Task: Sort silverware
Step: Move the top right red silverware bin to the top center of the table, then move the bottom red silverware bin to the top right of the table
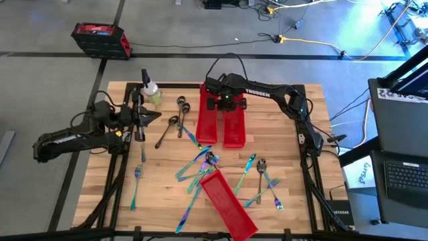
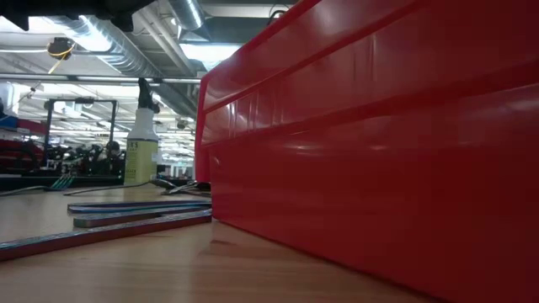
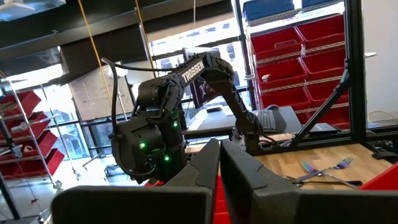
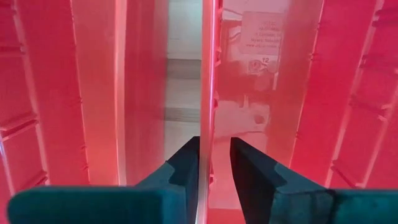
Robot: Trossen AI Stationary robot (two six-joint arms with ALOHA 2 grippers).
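Red plastic fills the right wrist view: the right gripper (image 4: 214, 165) hangs straight down over the two bins (image 1: 222, 119) standing side by side at the far middle of the table (image 1: 294, 201), its fingers (image 4: 183, 165) parted only a little and straddling one bin's inner wall beside the gap between the bins; whether they actually press on the wall I cannot tell. The right arm reaches in from the right edge, elbow bent, wrist pointing down. The left arm is held high along the left side, its gripper (image 1: 152, 118) level and closed on nothing, near the spray bottle (image 1: 151, 92).

There are three red bins: the two upright ones and a third bin (image 1: 229, 204) lying askew near the front edge. The silverware (image 1: 200, 167) is scattered loose on the wood: three dark spoons (image 1: 175, 122) just left of the paired bins, a cluster of iridescent pieces at the centre touching the third bin's end, two lone forks (image 1: 136, 181) on the left, and about four pieces to the right. Roughly a dozen in all; overlaps prevent an exact count.
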